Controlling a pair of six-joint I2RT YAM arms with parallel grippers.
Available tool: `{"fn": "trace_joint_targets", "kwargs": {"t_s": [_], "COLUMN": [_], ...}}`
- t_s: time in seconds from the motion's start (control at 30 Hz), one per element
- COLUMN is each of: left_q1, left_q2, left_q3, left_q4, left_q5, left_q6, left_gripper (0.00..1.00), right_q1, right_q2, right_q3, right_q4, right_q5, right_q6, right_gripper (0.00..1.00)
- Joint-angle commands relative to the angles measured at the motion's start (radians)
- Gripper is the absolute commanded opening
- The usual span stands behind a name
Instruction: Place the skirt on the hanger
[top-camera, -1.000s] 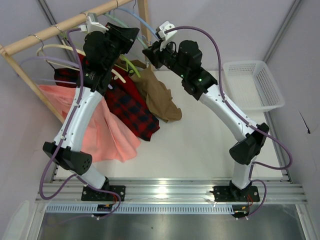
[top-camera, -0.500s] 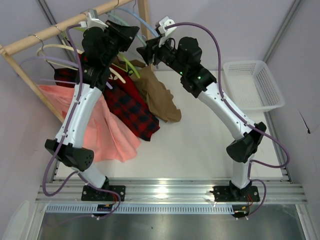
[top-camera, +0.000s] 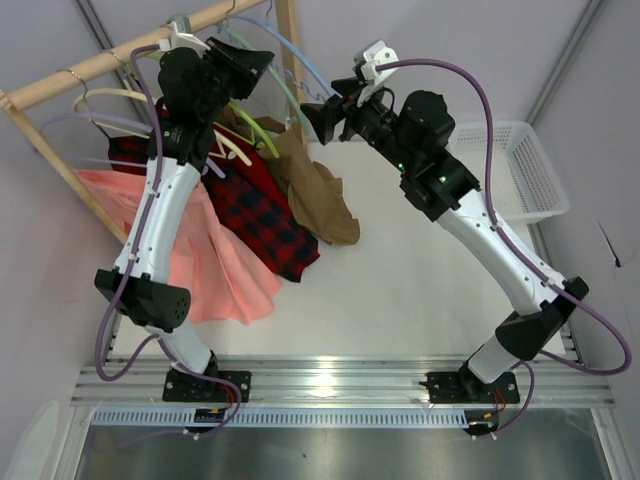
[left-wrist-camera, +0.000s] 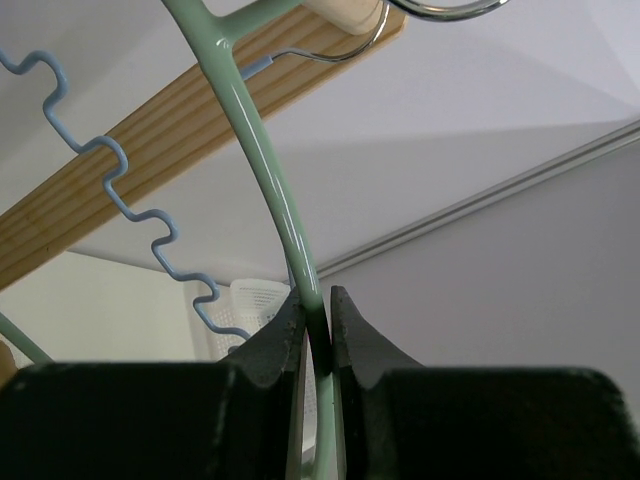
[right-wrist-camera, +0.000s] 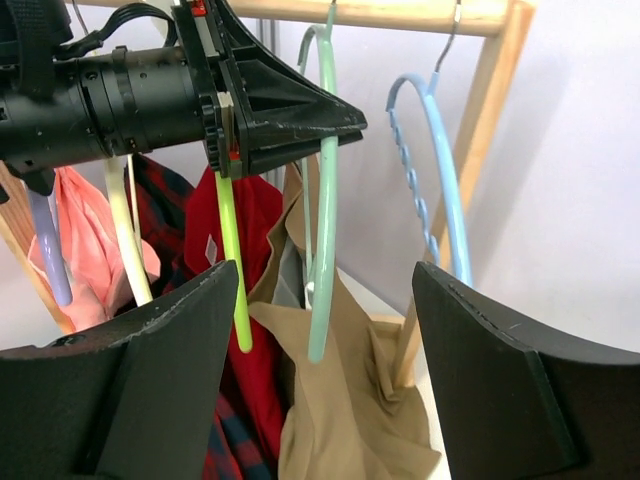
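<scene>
left gripper (left-wrist-camera: 318, 330) clamps the hanger (left-wrist-camera: 262, 150), whose arm rises from the jaws to the rail (left-wrist-camera: 190, 125). right gripper (right-wrist-camera: 325, 275) gapes wide; dead ahead between its jaws the hanger hangs upright, the skirt (right-wrist-camera: 345, 420) drooping just behind and below it, farther from this arm.

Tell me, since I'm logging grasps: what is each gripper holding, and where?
The left gripper pinches the sage-green hanger on its curved arm; the right gripper is open, empty.
</scene>
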Motion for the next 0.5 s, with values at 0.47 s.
{"fn": "trace_joint_targets", "kwargs": {"t_s": [0.47], "left_q1": [0.014], "left_q2": [-0.055], "left_q3": [-0.136], "left_q4": [0.177], "left_q5": [-0.032], "left_q6": [-0.058], "left_gripper": [0.00], "right_q1": [-0.049], "right_q2": [-0.090], "right_q3": [-0.120], "right_q4": [0.066], "right_q5": [0.006], "right_q6": [-0.003], "right_gripper": [0.77]}}
